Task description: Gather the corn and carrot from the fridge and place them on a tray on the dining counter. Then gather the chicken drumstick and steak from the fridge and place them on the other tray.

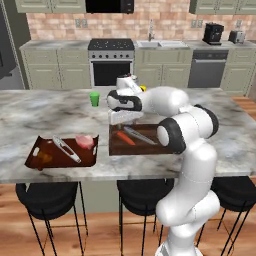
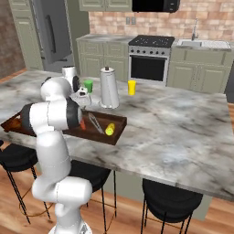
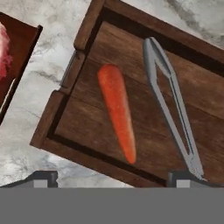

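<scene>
Jaws (image 3: 112, 178) hang wide open over the right tray (image 3: 131, 52), holding nothing; the two dark tips sit at the bottom edge of the hand view, far apart. Carrot (image 3: 117, 116) lies loose on the tray floor, centre of the hand view, thick end up, point toward the bottom. Grey tongs (image 3: 170, 105) lie beside it on the same tray, right of frame, apart from the carrot. In the left base view the jaws (image 1: 123, 118) are above the back left of that tray (image 1: 116, 149), carrot (image 1: 125, 138) below them, tongs (image 1: 140, 135) just to its right. Corn (image 2: 110, 129) lies in the near right corner of the tray (image 2: 119, 132) in the right base view. Other tray (image 1: 31, 156) sits lower left in the left base view, well apart on the marble worktop (image 1: 45, 110), with pink steak (image 1: 85, 141), an orange-brown drumstick (image 1: 44, 158) and a second pair of tongs (image 1: 66, 149). Steak's edge (image 3: 3, 48) shows at the upper left of the hand view. Green cup (image 1: 94, 99) stands on the worktop behind.
</scene>
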